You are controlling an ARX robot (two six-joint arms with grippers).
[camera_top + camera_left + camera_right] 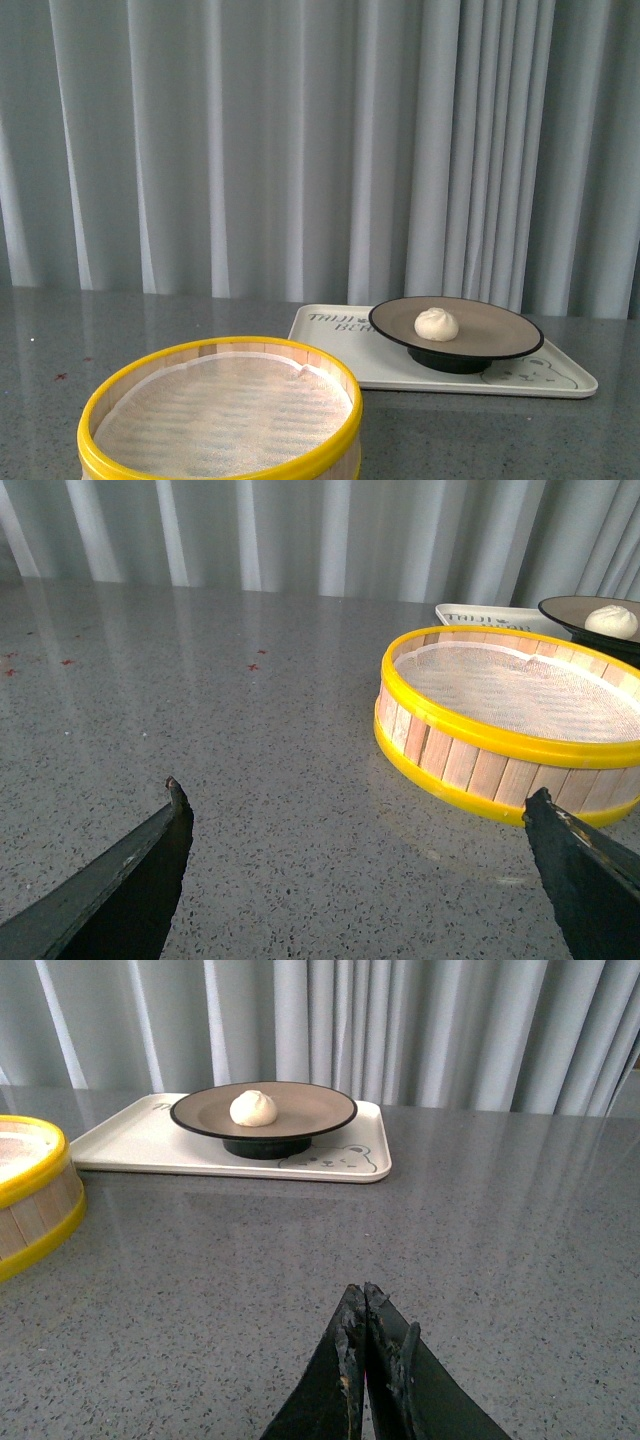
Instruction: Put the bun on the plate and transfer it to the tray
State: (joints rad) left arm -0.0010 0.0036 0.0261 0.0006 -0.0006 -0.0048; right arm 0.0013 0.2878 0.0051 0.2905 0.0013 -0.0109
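Grey countertop holds tray [330, 345] bearing plate [500, 330] with white pleated bun [436, 324].

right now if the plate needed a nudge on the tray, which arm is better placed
Right, probably. The plate with the bun sits on the tray, right of the steamer basket. The right gripper faces it over bare table, though shut.
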